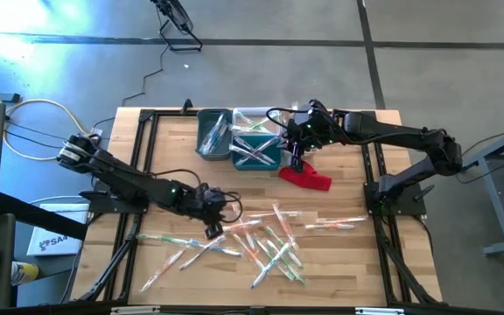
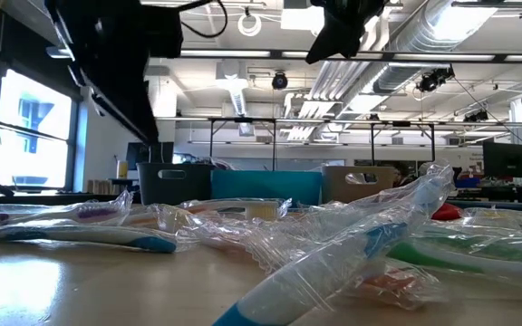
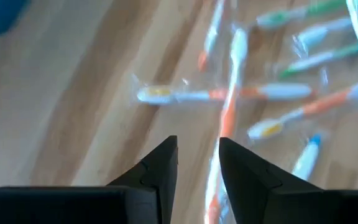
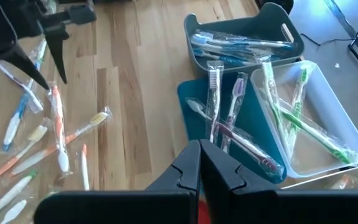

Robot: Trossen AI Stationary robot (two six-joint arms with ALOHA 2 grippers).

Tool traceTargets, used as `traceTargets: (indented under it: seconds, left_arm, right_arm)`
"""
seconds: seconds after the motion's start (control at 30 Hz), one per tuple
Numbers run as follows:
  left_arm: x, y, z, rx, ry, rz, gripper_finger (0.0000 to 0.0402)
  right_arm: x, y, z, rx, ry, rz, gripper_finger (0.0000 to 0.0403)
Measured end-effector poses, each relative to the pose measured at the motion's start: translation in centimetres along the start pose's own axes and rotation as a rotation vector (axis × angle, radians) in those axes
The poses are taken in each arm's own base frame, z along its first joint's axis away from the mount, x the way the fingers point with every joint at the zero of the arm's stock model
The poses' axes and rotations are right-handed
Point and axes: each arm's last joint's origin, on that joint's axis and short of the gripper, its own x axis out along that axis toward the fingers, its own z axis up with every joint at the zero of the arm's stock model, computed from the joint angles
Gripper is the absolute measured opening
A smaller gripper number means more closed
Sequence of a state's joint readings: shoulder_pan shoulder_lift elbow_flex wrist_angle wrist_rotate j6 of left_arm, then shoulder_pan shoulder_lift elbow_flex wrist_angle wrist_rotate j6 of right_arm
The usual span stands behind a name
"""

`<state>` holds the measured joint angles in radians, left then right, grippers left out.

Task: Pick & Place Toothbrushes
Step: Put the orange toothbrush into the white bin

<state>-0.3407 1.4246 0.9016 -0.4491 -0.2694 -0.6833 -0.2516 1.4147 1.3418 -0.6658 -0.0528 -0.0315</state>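
The left gripper (image 1: 214, 229) hangs over the wooden table (image 1: 339, 262), at the far-left edge of the scattered toothbrushes (image 1: 274, 245). Its fingers (image 3: 160, 168) stand partly spread with a narrow gap between them and nothing in it; an orange-handled toothbrush (image 3: 227, 118) lies on the wood just below and beyond the tips. The right gripper (image 1: 297, 160) is above the teal bin (image 1: 256, 150), over that bin's right-hand end and next to the red cloth (image 1: 307, 178). Its fingers (image 4: 188, 165) are pressed together and carry nothing.

Most of the toothbrushes lie loose in clear wrappers on the table, well apart from the teal bin on its near side, crossing one another in a wide heap with green, orange, blue and white handles. Some are already sorted. In the teal bin lie purple and white ones (image 4: 229, 127). The grey bin (image 4: 244, 37), touching the teal bin on its left in the overhead view, holds blue ones (image 4: 238, 45). The white bin (image 4: 319, 118), beside the teal bin towards the table's far edge, holds green ones (image 4: 297, 121).

In the low view, wrapped toothbrushes (image 2: 352, 254) fill the foreground, with the bins behind them.
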Motion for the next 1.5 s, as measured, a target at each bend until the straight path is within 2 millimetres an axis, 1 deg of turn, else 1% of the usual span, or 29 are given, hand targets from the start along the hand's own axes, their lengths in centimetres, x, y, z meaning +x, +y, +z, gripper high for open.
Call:
traceTargets:
  seconds: [0.5, 0.77, 0.97, 1.1, 1.5]
  left_arm:
    - [3.8, -0.4, -1.9, 0.032, 0.209, -0.009, 0.0116]
    - [5.3, -0.8, -2.3, 0.027, 0.243, -0.048, 0.0116]
    - [6.6, -1.3, -2.4, 0.017, 0.254, -0.111, 0.0116]
    - [7.1, -1.4, -2.6, 0.012, 0.273, -0.116, 0.0116]
    - [7.1, -1.4, -2.6, 0.006, 0.273, -0.118, 0.0115]
  right_arm:
    - [0.0, 0.0, -0.1, 0.0, 0.013, 0.0, 0.0004]
    - [0.0, 0.0, -0.1, 0.0, 0.013, 0.0, 0.0004]
    - [0.0, 0.0, -0.1, 0.001, 0.013, 0.0, 0.0004]
    - [0.0, 0.0, -0.1, 0.001, 0.014, 0.0, 0.0004]
    - [0.0, 0.0, -0.1, 0.002, 0.015, 0.0, 0.0004]
